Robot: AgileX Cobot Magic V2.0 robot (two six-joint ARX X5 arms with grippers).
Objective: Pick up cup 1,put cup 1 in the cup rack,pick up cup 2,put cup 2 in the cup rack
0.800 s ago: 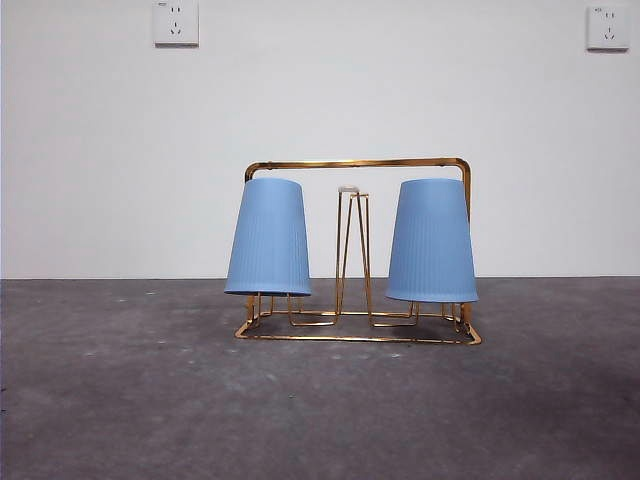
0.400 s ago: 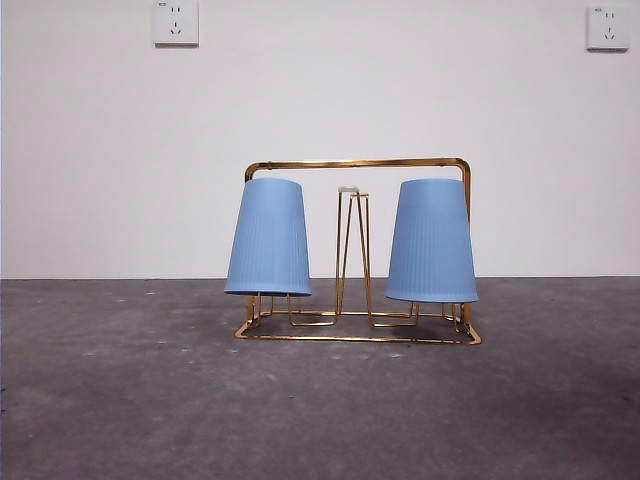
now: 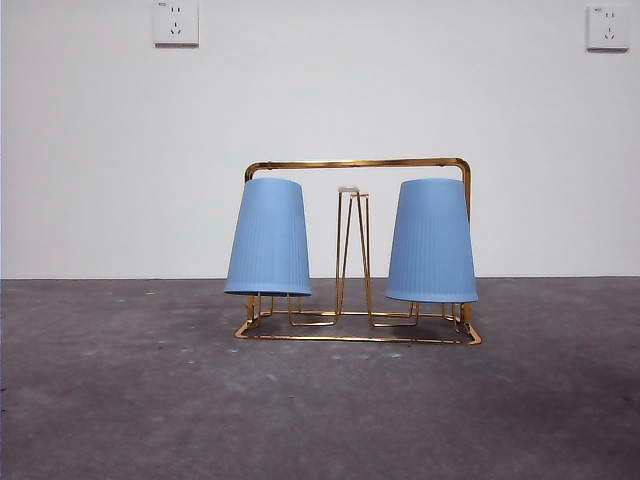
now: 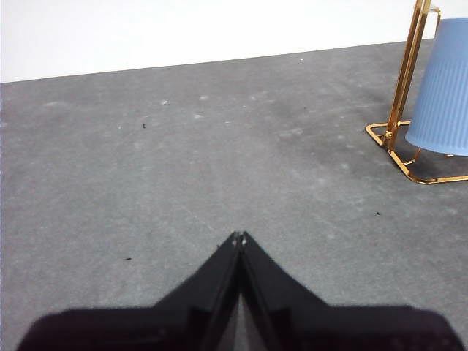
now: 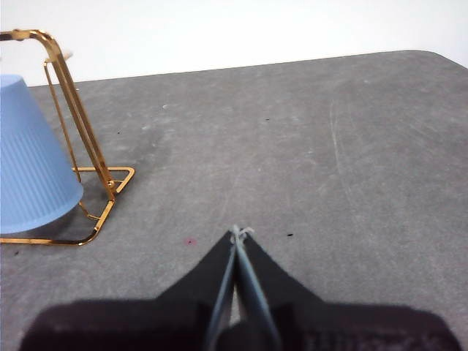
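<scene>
Cup-rack work finds the left gripper (image 4: pixel 239 238) with its black jaws pressed together on nothing, low over bare grey counter (image 4: pixel 183 168), well apart from the rack's end. Right gripper (image 5: pixel 236 232) likewise has its jaws closed and empty, near the counter at the other end. Between them stands the cup rack (image 3: pixel 358 332), gold wire, upright on the counter. Cup 1 (image 3: pixel 268 238) hangs upside down on a peg at one end, slightly tilted; cup 2 (image 3: pixel 431 241) sits inverted at the other end. A bare hairpin peg (image 3: pixel 351 250) rises between the two blue cups.
</scene>
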